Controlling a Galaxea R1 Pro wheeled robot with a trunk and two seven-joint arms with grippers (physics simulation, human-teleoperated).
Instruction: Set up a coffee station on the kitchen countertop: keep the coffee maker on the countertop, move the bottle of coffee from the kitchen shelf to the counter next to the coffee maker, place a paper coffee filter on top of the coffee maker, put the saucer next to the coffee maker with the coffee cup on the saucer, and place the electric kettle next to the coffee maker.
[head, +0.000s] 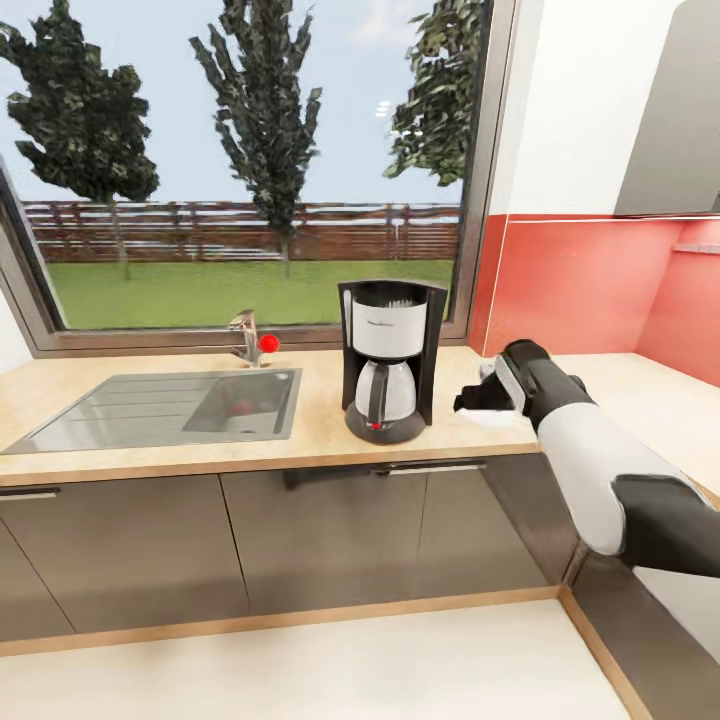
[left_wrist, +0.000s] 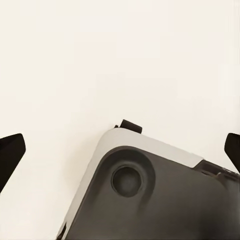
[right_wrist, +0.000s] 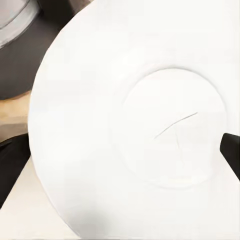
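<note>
The coffee maker (head: 388, 370) stands upright on the countertop (head: 150, 455), black with a white panel and a glass carafe. Just to its right my right gripper (head: 470, 400) hovers low over the saucer (head: 495, 420). In the right wrist view the saucer (right_wrist: 135, 125) lies face-on, a flat white disc. My right gripper (right_wrist: 120, 160) is open over it, with one dark fingertip (right_wrist: 11, 167) beside its rim and the other at the opposite edge of the picture. The coffee maker's dark base (right_wrist: 20, 55) is close by. My left gripper (left_wrist: 120, 150) is open and empty over the pale floor.
A steel sink (head: 170, 405) with a tap (head: 245, 340) lies left of the coffee maker under a wide window. A red backsplash (head: 570, 285) and a grey wall cabinet (head: 670, 120) close the right corner, where the worktop turns. The robot's own base (left_wrist: 150, 195) shows below my left gripper.
</note>
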